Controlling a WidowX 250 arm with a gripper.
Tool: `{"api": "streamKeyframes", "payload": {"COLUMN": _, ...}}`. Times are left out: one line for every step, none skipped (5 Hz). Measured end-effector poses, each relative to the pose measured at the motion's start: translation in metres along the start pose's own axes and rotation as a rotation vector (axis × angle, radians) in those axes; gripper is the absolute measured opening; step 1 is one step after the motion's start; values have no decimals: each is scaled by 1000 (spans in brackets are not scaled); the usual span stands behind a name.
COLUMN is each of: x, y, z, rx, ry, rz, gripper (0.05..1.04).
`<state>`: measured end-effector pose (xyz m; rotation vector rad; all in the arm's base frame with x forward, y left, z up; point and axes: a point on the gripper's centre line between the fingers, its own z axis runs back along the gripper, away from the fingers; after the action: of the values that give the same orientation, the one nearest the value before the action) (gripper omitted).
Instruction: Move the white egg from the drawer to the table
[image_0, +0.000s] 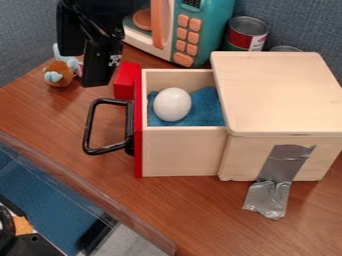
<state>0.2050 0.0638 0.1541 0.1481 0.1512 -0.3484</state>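
Starting out left, down in front of the drawer (182, 152) and past the table's edge, there's a stretch of blue (57, 197), and back behind the drawer's level, well off to its left, sits a small brown toy (61, 74) with pale blue parts. Next comes the black pincer (99, 81), hanging above and to the left of the drawer's back corner; how far open it is can't be told from here, nor whether it grips anything, but the egg is certainly not in its hold. Below it, the black handle (89, 126) juts left from the drawer's red front (138, 135), with a red block (125, 81) by that front's back end. And here's the white egg (172, 104), lying inside the pulled-out drawer on a blue cloth (206, 108), to the right of the pincer, nearer the camera and lower, the two well apart. Behind the drawer stands the teal toy microwave (215, 22) with its orange buttons, and to the right of that, behind and right of the drawer, a can (247, 34). Finally, right of the drawer, it's the pale wooden box (280, 95) it slides from, silver tape (280, 167) running down its near side onto the table (194, 215).
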Motion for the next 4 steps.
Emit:
{"api": "streamKeyframes", "payload": {"x": 1, "y": -1, "z": -4, "rx": -14, "ry": 16, "rz": 0, "gripper": 999}}
{"api": "streamKeyframes", "payload": {"x": 21, "y": 5, "z": -8, "rx": -8, "ry": -33, "rz": 7, "gripper": 999}}
{"api": "streamKeyframes", "payload": {"x": 46, "y": 6, "z": -15, "rx": 2, "ry": -39, "rz": -36, "gripper": 999}}
{"api": "streamKeyframes", "payload": {"x": 62, "y": 9, "z": -25, "rx": 2, "ry": -55, "rz": -37, "gripper": 999}}
